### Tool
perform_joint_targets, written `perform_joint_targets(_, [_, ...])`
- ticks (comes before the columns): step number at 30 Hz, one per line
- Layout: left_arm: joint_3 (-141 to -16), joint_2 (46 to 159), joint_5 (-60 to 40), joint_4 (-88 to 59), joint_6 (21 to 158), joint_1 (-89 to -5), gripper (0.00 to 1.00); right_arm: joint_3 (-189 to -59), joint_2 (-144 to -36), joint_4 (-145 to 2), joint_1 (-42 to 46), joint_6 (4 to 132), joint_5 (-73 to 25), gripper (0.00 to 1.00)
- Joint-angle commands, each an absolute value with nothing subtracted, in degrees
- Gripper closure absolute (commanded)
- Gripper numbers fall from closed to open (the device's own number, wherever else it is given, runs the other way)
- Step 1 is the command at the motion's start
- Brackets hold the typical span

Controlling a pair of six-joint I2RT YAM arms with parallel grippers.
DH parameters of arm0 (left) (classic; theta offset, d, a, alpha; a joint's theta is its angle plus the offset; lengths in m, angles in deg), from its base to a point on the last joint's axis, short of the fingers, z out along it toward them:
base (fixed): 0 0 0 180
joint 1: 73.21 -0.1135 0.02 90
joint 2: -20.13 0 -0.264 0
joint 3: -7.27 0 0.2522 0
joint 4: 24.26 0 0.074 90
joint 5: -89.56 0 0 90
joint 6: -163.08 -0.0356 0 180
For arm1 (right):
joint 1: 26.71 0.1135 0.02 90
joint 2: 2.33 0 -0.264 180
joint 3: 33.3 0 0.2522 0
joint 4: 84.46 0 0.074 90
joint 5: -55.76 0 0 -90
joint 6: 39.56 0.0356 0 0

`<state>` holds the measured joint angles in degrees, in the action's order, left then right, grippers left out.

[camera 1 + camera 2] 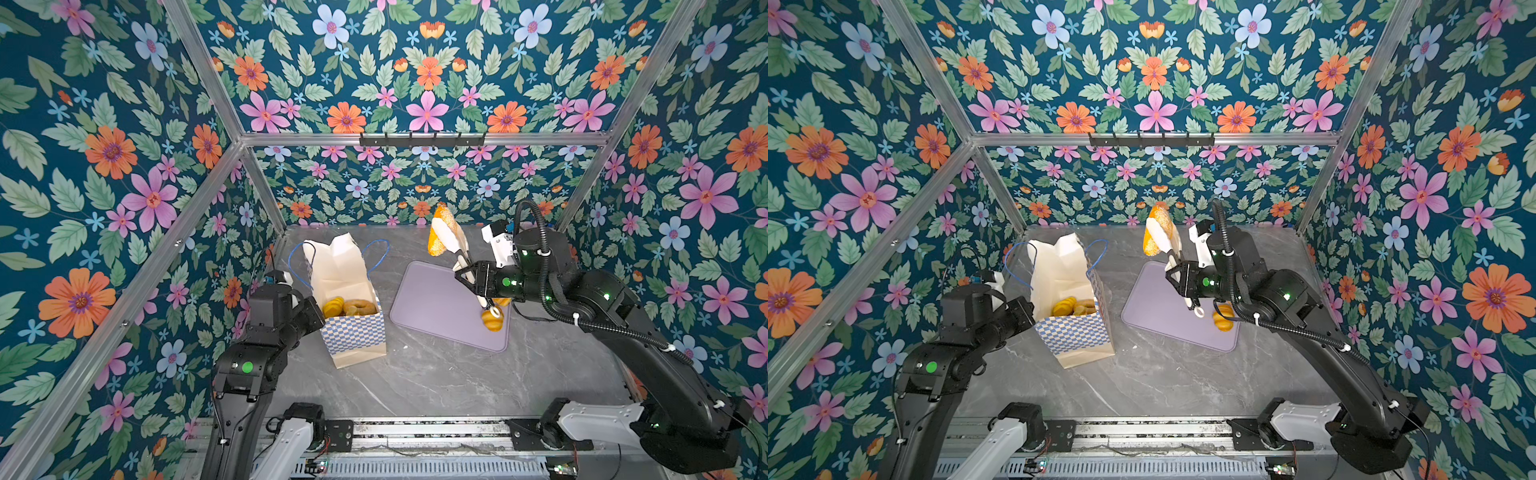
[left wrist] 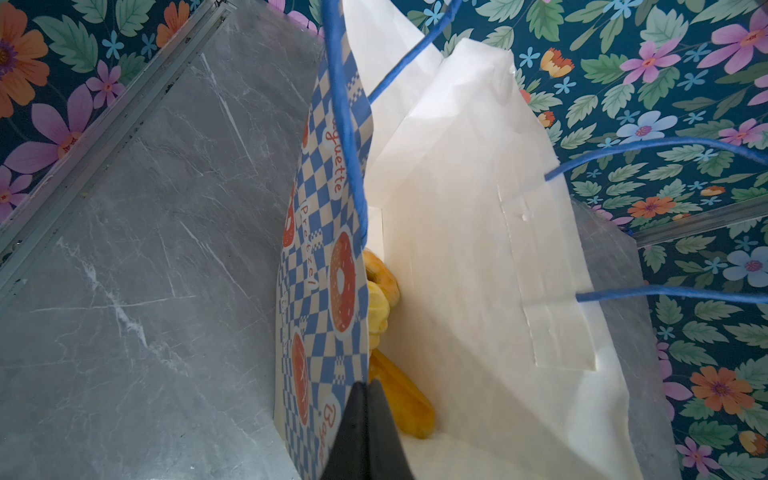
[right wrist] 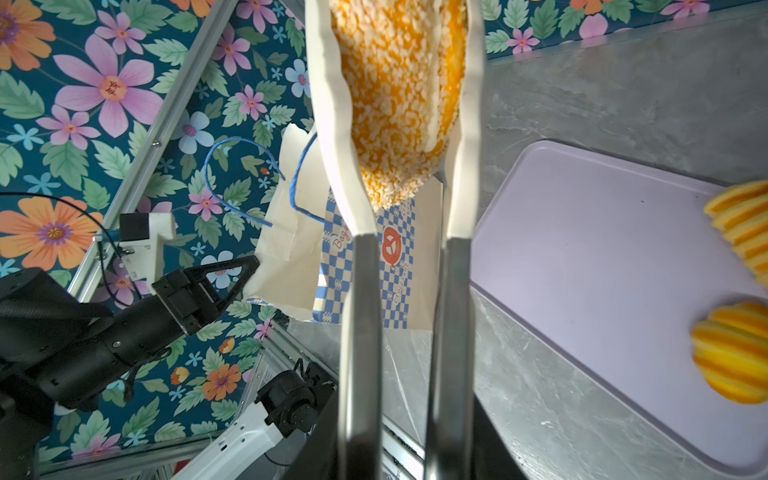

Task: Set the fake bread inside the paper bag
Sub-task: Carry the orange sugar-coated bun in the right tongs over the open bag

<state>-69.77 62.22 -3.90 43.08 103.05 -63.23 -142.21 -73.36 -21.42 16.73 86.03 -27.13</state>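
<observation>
- A tall paper bag [image 1: 353, 336], checked blue and white with blue cord handles, is seen standing open on a grey marbled worktop [image 1: 436, 382].
- Several pieces of fake bread [image 1: 333, 306], a bagel ring [image 1: 359, 306] among them, are seen lying at the bottom of the bag.
- The left end effector [image 2: 365, 390] is closed tight, and the rim of the bag's checked wall is pinched between its black fingers [image 2: 353, 424].
- A lilac tray [image 1: 432, 307] is laid just beside the bag.
- The right end effector [image 1: 467, 274] is clamped partway closed on a pair of tongs [image 3: 361, 332].
- A long crumb-speckled loaf [image 3: 399, 104] is gripped between the tongs' white tips and held clear of the worktop, on the bag's tray side and apart from the bag.
- Two ridged orange breads [image 3: 731, 353] are seen on the tray, at the side farthest from the bag.
</observation>
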Motion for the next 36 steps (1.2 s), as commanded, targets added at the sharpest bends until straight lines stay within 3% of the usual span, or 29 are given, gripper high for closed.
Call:
perform_joint_targets(1, [-69.7, 62.1, -3.9, 41.8, 103.0, -63.2, 0.94, -144.3, -74.4, -24.5, 18.5, 84.6, -27.9, 0.66])
perform_joint_targets(36, [-69.3, 61.7, -4.1, 42.0, 103.0, -63.2, 0.94, -169.2, -95.6, -16.1, 34.4, 77.5, -31.7, 0.66])
